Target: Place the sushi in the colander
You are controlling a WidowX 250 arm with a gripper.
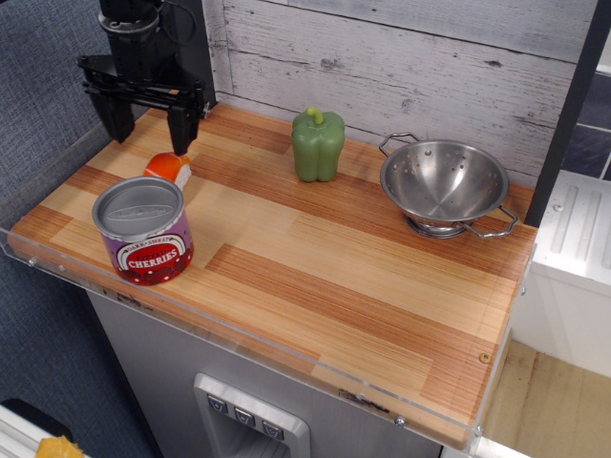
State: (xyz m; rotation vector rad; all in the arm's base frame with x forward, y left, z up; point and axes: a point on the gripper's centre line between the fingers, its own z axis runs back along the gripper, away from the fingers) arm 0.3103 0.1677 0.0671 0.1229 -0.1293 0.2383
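The sushi (pixel 169 168), a small orange-topped nigiri on white rice, lies on the wooden counter at the left, just behind the cherries can (pixel 143 229). My gripper (pixel 150 132) hangs open above and slightly behind the sushi, its two black fingers (pixel 179 132) spread wide and empty. The colander (pixel 444 183), a shiny steel perforated bowl with wire loop handles, stands empty at the far right of the counter.
A green toy pepper (pixel 318 143) stands upright at the back middle, between sushi and colander. The red-labelled cherries can stands near the front left edge. A wooden plank wall (pixel 410 57) runs behind the counter. A black post (pixel 563 114) rises right of the colander.
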